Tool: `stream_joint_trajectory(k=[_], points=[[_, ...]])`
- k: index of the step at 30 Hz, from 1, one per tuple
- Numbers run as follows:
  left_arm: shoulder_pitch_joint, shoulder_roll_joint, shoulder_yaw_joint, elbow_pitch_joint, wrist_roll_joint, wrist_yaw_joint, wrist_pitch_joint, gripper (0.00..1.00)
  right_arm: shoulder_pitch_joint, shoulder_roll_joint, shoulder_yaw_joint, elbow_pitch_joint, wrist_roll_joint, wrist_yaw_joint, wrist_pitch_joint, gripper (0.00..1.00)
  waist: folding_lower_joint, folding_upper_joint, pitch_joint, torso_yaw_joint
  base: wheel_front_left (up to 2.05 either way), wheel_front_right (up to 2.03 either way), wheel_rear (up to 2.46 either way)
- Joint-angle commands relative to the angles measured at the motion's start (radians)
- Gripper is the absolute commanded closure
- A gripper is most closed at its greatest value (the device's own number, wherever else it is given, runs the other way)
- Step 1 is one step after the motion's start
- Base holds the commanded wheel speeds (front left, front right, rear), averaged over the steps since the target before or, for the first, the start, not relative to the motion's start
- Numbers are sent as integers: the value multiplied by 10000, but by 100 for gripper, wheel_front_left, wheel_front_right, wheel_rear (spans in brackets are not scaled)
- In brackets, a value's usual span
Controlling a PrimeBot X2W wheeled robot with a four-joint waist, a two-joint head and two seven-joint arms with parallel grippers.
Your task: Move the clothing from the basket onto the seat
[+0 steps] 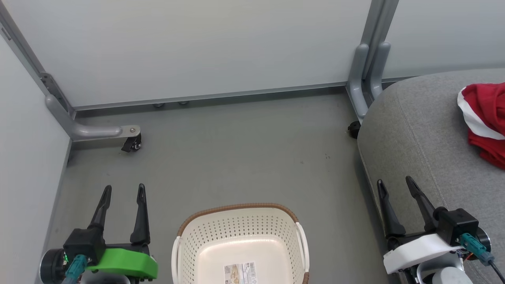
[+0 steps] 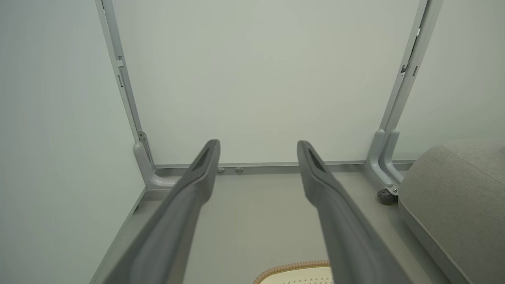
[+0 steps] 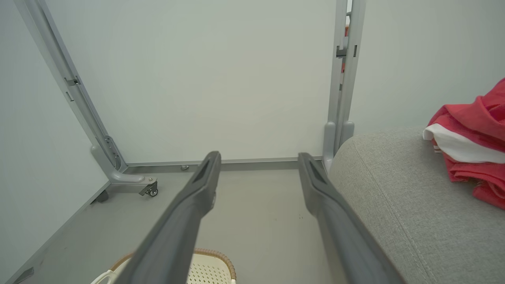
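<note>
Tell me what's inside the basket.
The basket shows only a barcode sticker on its bottom, nothing else. Its near end is cut off by the picture's edge, so that part goes unseen.

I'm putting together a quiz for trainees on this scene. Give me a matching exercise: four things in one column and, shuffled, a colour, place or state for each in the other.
Things:
1. clothing
2. basket
3. seat
4. left pincer

Descriptions:
a. open, holding nothing
b. red, lying on the seat
c. cream, perforated, brown rim
d. grey, upholstered, at the right

Pairs: 1-b, 2-c, 3-d, 4-a.
</note>
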Motion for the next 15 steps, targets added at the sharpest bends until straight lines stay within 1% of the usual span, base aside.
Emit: stream_joint_trajectory(k=[1,2,3,6,15], points=[[-115,-41,61,-11,97,-51,-32,0,18,-40,-24,-25,-32,-15,-2,0,1,93,12,-8,0,0,0],[-127,-49,75,-25,108,-58,-31,0,5,-40,-30,-16,-31,-15,-2,0,1,93,21,-13,0,0,0],[-5,-23,40,25,2,4,5,100,1,8,-6,35,7,0,0,100,1,0,19,-12,0,0,0],[34,-40,60,314,-103,6,98,100,74,57,19,265,99,0,15,100,1,1,20,-17,0,0,0],[-121,-58,258,382,-1822,-25,588,100,-34,-3,-69,331,1866,-1,420,100,1,7,17,-69,0,0,0]])
